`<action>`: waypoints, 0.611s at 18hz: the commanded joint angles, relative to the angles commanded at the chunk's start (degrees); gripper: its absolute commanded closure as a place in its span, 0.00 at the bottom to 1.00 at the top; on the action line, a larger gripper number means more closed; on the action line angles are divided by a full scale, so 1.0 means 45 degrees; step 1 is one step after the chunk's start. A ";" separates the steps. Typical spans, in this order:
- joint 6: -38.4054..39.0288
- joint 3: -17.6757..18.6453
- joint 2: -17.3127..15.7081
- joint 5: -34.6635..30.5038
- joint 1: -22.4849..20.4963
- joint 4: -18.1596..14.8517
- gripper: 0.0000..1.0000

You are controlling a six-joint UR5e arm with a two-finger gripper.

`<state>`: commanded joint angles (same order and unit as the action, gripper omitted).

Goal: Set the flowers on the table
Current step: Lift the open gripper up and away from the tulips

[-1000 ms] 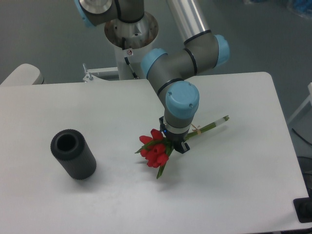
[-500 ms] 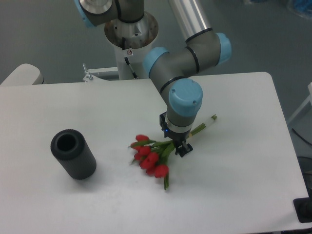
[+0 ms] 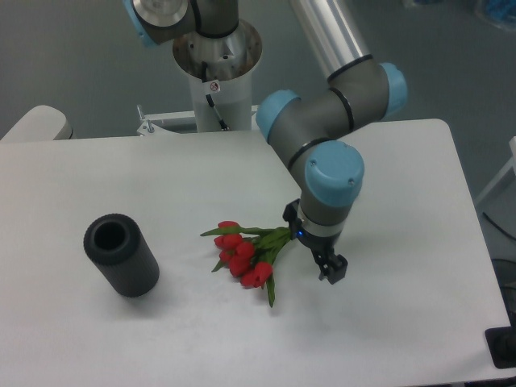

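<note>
The flowers (image 3: 240,251), red tulips with green leaves, lie flat on the white table (image 3: 403,322) near its middle. The heads point left and the stems (image 3: 278,236) run right, under the arm's wrist. My gripper (image 3: 320,254) points down just right of the leaves, low over the table. One dark fingertip (image 3: 334,271) shows to the right, apart from the stems. The jaws look open and hold nothing. The far ends of the stems are hidden behind the wrist.
A dark grey hollow cylinder (image 3: 121,254) lies on the table at the left. The arm's base column (image 3: 216,60) stands behind the table's far edge. A dark object (image 3: 504,348) sits past the front right corner.
The gripper moved right and towards the front. The flowers tipped down flat and stayed near the middle, so the gripper now stands farther from the heads.
</note>
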<state>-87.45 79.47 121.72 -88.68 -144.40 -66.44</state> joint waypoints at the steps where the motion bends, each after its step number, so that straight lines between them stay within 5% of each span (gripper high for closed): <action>1: 0.0000 -0.0332 0.0234 0.0000 -0.0001 -0.0020 0.00; 8: -0.0253 -0.2949 0.1934 -0.0098 -0.0020 -0.1404 0.00; 11: -0.0273 -0.3226 0.2209 -0.0117 -0.0020 -0.1524 0.00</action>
<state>-88.68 64.95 131.66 -89.21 -144.49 -73.30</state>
